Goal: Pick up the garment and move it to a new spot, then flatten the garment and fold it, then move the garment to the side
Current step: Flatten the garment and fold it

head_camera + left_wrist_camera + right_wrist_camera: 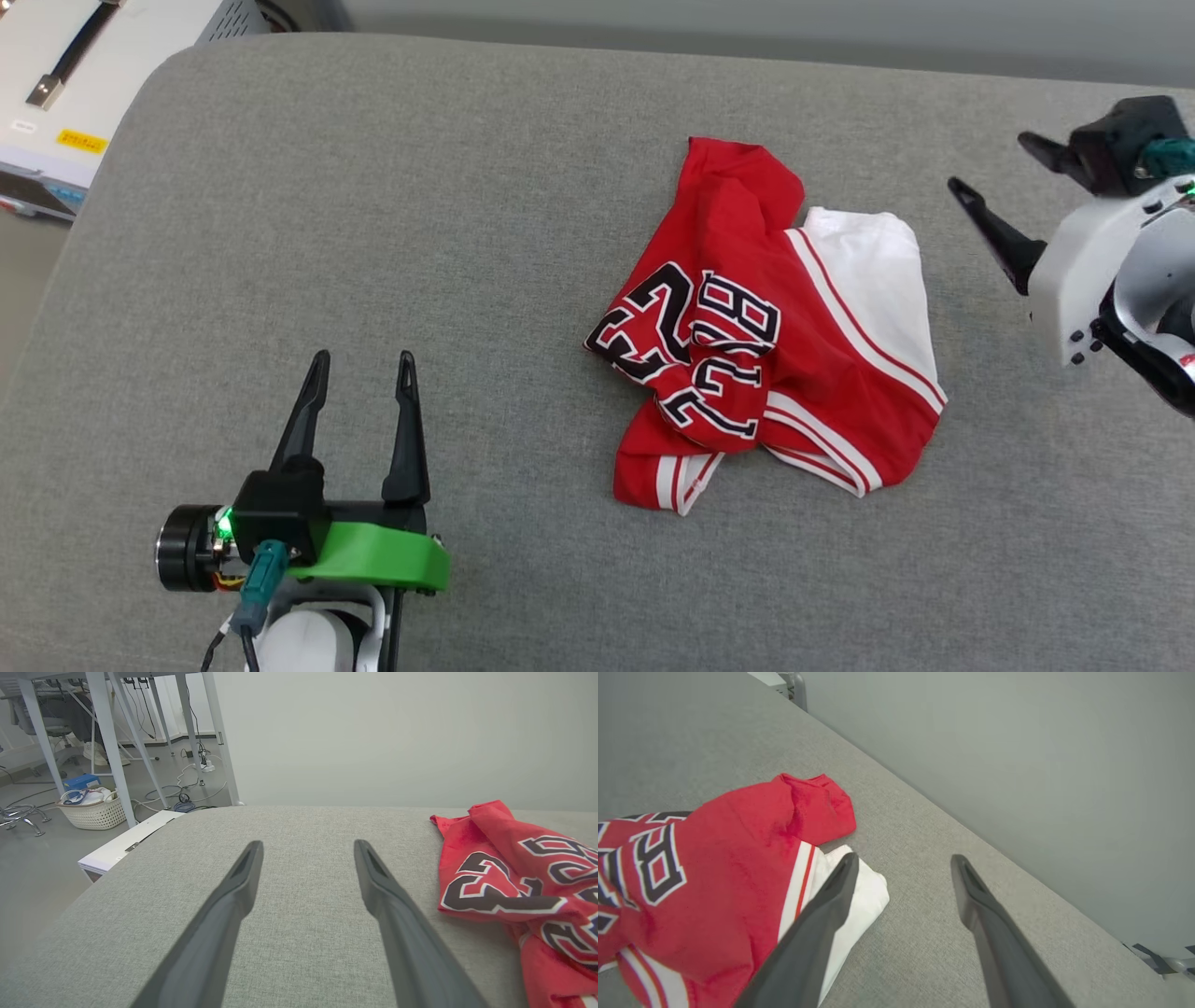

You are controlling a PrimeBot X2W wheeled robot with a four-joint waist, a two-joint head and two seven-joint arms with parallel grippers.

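red jersey (766, 327) lies crumpled on the seemingly padded counter (373, 205); left gripper (364, 357) and right gripper (988, 161) flank it, fingers released, ready to lift.

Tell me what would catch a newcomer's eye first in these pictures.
The crumpled red garment with its black, white-outlined "23" lies bunched right of centre on the grey padded surface. The left gripper sits open at the lower left, apart from it; the right gripper hangs open at the right edge, fingers pointing toward it.
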